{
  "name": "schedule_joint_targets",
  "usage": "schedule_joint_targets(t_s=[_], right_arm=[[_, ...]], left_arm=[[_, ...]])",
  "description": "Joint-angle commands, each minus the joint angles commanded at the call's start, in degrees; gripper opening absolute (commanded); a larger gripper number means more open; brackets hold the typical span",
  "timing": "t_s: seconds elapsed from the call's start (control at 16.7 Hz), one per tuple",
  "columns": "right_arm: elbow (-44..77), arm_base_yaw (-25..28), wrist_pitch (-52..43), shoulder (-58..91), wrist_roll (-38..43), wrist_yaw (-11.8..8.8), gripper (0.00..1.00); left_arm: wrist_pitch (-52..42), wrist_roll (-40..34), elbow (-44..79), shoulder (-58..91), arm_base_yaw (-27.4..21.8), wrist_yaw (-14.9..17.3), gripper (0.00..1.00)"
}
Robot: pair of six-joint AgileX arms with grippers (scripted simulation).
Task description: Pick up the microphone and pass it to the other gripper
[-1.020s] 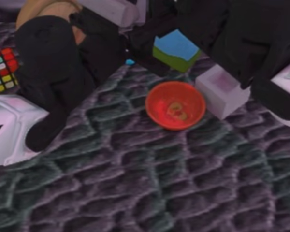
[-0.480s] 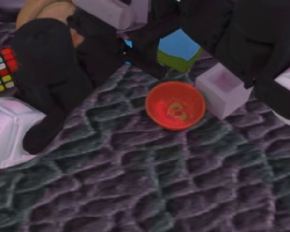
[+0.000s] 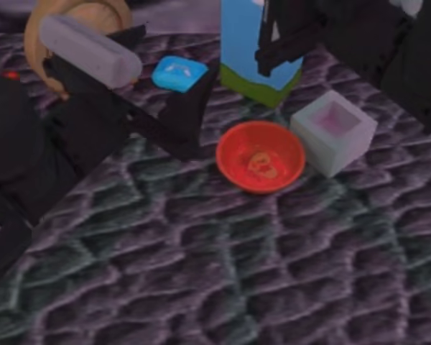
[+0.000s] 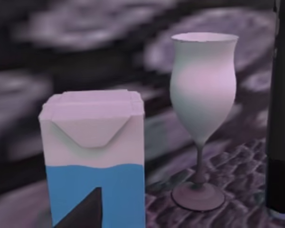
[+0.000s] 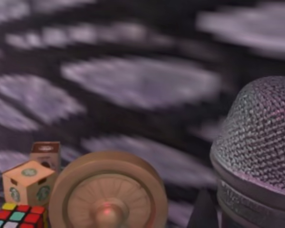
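Observation:
The microphone [image 5: 261, 142] fills one side of the right wrist view with its grey mesh head upright and very close. One dark fingertip [image 5: 204, 211] of my right gripper [image 3: 287, 39] stands right beside its collar, and the handle is hidden below. The gripper looks shut on it, in front of the carton at the table's back. In the left wrist view the slim black handle [image 4: 280, 109] hangs upright at the picture's edge, farther off. My left gripper [image 3: 179, 118] is left of the bowl, open, with one fingertip [image 4: 85, 213] showing and nothing in it.
A red bowl [image 3: 260, 157] sits mid-table with a white open box [image 3: 334, 133] to its right. A blue-and-white carton [image 3: 248, 43] and a small blue object [image 3: 179, 73] stand behind. A white goblet [image 4: 202, 95], a wooden wheel [image 5: 109, 194] and a colour cube [image 5: 14, 216] are nearby.
Both arms have swung apart from the top centre. The left went down and left, the right up and right. The carton and the small blue object are now uncovered.

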Motion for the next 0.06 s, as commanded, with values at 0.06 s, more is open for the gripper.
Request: schedule_joint_targets(t_s=[0.06], right_arm=[[-0.1,-0.1,0.0,-0.1,0.0,-0.1,0.00]], left_arm=[[0.0,0.0,-0.3,-0.3,0.1,0.0,1.00]])
